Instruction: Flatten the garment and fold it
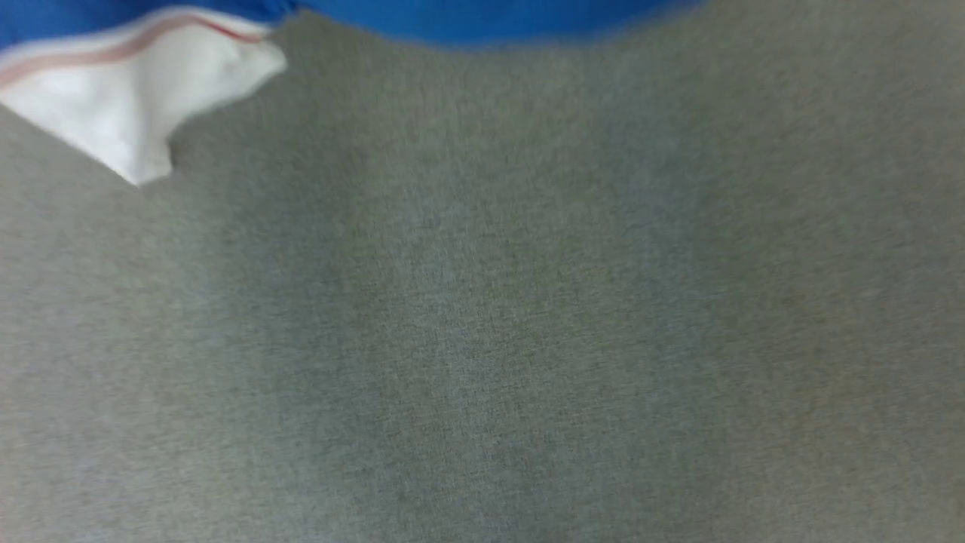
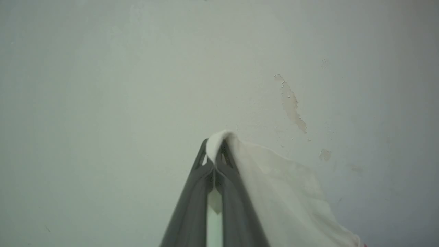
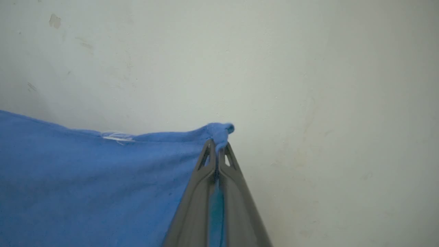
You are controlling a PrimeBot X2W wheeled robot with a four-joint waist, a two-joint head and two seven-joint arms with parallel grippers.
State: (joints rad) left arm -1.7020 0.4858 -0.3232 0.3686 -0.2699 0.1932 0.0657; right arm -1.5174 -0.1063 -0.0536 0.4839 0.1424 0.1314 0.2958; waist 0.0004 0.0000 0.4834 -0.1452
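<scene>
A blurred head view looked down on a plain grey surface (image 1: pixel 482 317) with a fine woven texture. The T-shirt (image 1: pixel 482 21) hung into this view at the top: its royal-blue body ran as a band along the upper edge from eleven o'clock to one o'clock. Its white sleeve (image 1: pixel 136 98), edged with a thin red stripe, drooped to a point at ten o'clock.

In the left wrist view, the left claw (image 2: pixel 215 152) rose from six o'clock with its two dark fingers pressed together. They pinched a fold of the white sleeve cloth, which poked out just past the tips and draped away toward five o'clock. Behind it stood a pale wall (image 2: pixel 103 85) with a peeling patch (image 2: pixel 291 106) of paint at two o'clock.

In the right wrist view, the right claw (image 3: pixel 218 149) was likewise closed tight, gripping a bunched corner of the blue fabric at its tips. From there the cloth stretched in a taut upper edge toward nine o'clock and covered the lower left of the view, against the same pale wall.
</scene>
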